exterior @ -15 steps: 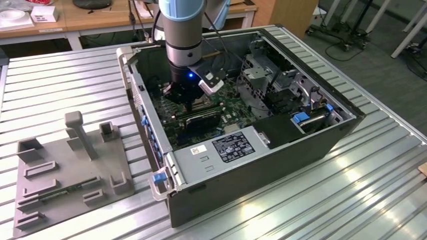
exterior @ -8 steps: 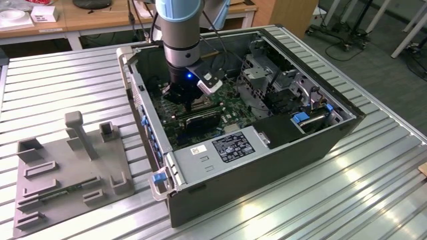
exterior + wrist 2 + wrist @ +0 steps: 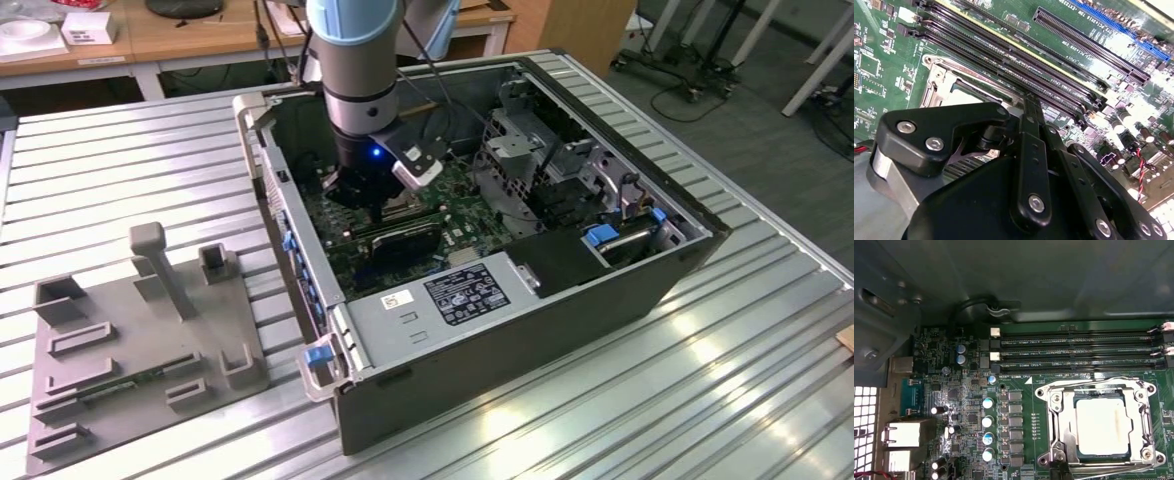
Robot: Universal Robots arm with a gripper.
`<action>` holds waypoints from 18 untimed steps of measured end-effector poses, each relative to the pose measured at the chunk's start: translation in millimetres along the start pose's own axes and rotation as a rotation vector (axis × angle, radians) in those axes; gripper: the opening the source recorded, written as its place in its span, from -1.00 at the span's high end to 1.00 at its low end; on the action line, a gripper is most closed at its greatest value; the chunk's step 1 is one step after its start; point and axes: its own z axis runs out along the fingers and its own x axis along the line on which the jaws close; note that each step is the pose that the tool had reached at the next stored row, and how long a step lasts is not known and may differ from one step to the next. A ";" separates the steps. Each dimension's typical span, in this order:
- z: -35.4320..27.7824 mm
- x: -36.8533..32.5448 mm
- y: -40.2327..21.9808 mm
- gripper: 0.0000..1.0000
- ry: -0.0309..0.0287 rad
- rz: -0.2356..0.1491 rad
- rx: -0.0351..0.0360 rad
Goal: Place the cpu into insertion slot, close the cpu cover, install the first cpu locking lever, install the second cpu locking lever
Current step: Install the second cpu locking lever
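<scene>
Sitting in insertion slot (image 3: 1101,427), cpu (image 3: 1102,427), hand (image 3: 378,205) just above

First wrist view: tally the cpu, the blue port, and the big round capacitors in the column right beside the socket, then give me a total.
cpu: 1
blue port: 1
capacitors: 4
Total: 6
</scene>
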 end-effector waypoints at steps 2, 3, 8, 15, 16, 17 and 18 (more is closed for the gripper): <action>0.4 0.0 0.0 0.80 -0.0027 0.000 -0.0007; 0.6 0.2 -0.1 0.80 -0.0044 0.000 -0.0011; 1.8 0.7 -0.1 0.80 -0.0151 0.000 -0.0075; -0.6 0.5 0.0 0.80 -0.0151 0.000 -0.0076; -2.2 0.3 0.1 0.80 -0.0147 0.000 -0.0075; -3.7 0.1 0.2 0.80 -0.0145 0.000 -0.0075; -5.3 -0.1 0.3 0.80 -0.0142 0.000 -0.0076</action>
